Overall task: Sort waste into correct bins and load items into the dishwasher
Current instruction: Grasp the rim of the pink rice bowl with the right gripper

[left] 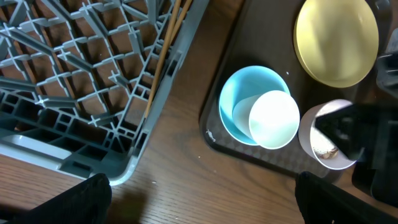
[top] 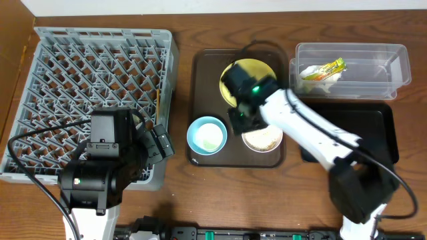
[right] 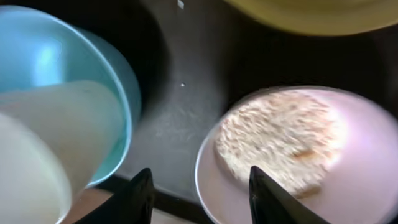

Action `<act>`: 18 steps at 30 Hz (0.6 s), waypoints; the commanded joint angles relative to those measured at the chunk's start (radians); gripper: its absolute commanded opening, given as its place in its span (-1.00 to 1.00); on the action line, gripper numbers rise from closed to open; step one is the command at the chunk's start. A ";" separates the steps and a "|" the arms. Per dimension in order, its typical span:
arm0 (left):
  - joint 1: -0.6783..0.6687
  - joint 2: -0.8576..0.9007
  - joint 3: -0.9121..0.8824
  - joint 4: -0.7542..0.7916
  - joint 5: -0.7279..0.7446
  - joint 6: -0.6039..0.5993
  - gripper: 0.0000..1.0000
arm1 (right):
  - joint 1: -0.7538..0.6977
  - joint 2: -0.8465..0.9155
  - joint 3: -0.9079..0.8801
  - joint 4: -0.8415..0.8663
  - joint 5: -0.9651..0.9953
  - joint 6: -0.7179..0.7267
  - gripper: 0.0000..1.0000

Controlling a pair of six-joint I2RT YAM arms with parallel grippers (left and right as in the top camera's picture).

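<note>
A pale white bowl (top: 261, 140) holding beige grains (right: 280, 137) sits on the dark brown tray (top: 200, 67). My right gripper (top: 243, 115) is open, its fingers (right: 202, 193) astride the left rim of that bowl (right: 367, 186). The yellow plate (top: 257, 69) lies behind it. The light blue bowl (top: 207, 135) holds a small white vessel (left: 273, 118). My left gripper (left: 205, 199) is open and empty over bare wood by the corner of the grey rack (top: 100, 93). The wrapper (top: 323, 69) lies in the clear tub (top: 387, 67).
The flat black tray (top: 373, 127) lies right of the brown tray, partly under my right arm. Wooden chopsticks (left: 165, 50) lie along the rack's right edge. My left arm's base stands at the front left.
</note>
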 commanded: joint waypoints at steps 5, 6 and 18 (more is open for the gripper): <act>0.005 0.001 0.018 -0.004 0.002 -0.008 0.90 | 0.004 0.071 -0.043 0.044 0.077 0.085 -0.38; 0.005 0.001 0.018 -0.004 0.002 -0.008 0.90 | -0.003 0.075 -0.044 0.047 0.103 0.085 -0.42; 0.005 0.001 0.018 -0.008 0.002 -0.009 0.90 | -0.021 0.077 -0.051 0.077 0.214 0.126 -0.80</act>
